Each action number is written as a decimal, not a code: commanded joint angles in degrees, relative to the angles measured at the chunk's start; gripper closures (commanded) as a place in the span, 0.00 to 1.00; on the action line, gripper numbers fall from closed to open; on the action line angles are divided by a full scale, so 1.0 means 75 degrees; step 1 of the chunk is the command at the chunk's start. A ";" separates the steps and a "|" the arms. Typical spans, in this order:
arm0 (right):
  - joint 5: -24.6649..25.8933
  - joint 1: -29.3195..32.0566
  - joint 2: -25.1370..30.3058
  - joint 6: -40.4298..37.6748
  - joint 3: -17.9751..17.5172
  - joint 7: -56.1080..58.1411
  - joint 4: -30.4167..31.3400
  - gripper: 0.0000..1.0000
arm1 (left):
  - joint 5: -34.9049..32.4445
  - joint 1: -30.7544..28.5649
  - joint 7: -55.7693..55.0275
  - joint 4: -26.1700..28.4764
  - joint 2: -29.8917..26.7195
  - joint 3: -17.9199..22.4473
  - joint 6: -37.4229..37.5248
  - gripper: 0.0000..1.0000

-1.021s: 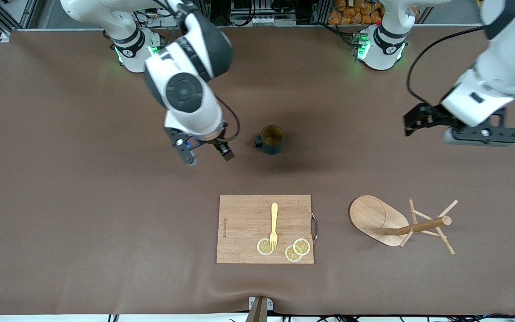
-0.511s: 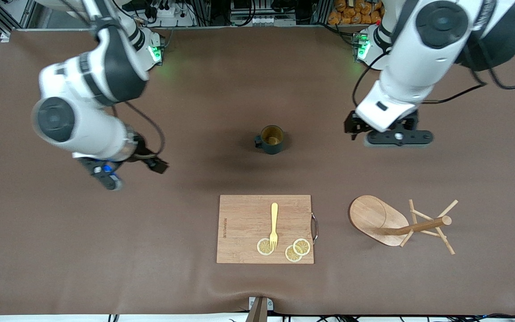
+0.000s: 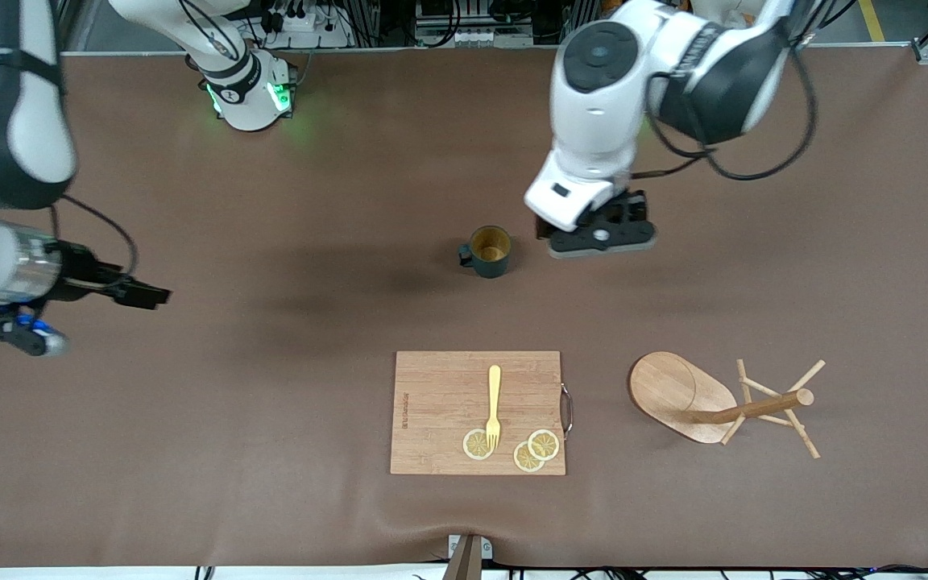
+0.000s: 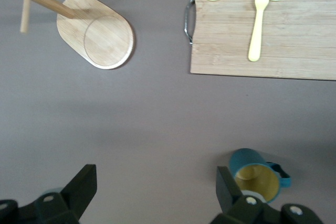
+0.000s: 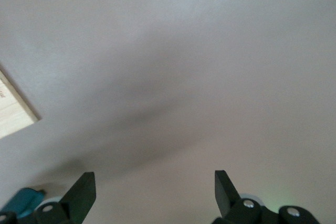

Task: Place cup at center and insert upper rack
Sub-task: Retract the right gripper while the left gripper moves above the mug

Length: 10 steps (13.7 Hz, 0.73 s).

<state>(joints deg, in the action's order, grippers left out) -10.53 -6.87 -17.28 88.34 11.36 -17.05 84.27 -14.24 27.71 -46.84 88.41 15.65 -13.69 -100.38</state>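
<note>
Dark teal ribbed cup (image 3: 490, 251) with yellowish inside and small loop handle, upright on the brown table cover (image 3: 190, 451) near the middle of the table, farther from the front camera than the rectangular wooden cutting board (image 3: 440, 403). On that board, a yellow plastic fork (image 3: 494, 405) and three lemon slices (image 3: 544, 444), tines over one slice.

Light wooden upper rack (image 3: 722, 407) with oval base, round post and thin crossed pegs, standing upright toward the left arm's end of the table, beside the board and apart from it; base flat on the cover, pegs up in the air.

Left gripper (image 3: 599, 238) up in the air just beside the cup, toward the left arm's end; fingers (image 4: 79, 190) spread wide, nothing between them, the cup next to one finger in the left wrist view.

Right gripper (image 3: 81, 310) at the right arm's end of the table, well apart from the cup, over bare cover; fingers (image 5: 81, 192) likewise spread, holding nothing.
</note>
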 commanded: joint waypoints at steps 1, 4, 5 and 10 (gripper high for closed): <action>0.0521 0.0365 0.0568 0.0092 -0.0144 0.1239 0.0470 0.00 | -0.0316 0.0581 -0.0819 -0.0211 0.0210 0.0032 0.0025 0.00; 0.0935 0.0353 0.1866 0.0874 -0.0155 0.2621 0.1719 0.00 | -0.0620 0.1132 -0.1592 -0.0211 0.0537 0.0032 -0.0080 0.00; 0.1039 0.0307 0.2346 0.1249 -0.0167 0.2892 0.2282 0.00 | -0.0690 0.1296 -0.1908 -0.0211 0.0655 0.0032 -0.0255 0.00; 0.1882 0.0201 0.2868 0.2038 -0.0308 0.2942 0.2700 0.00 | -0.1743 0.2093 -0.3794 -0.0983 0.2002 0.0044 -0.0924 0.00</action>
<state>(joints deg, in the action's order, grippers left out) 0.61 -4.81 3.76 101.93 9.22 4.20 104.25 -23.62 41.31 -70.22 86.03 25.80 -13.66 -107.46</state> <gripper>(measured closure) 0.000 0.000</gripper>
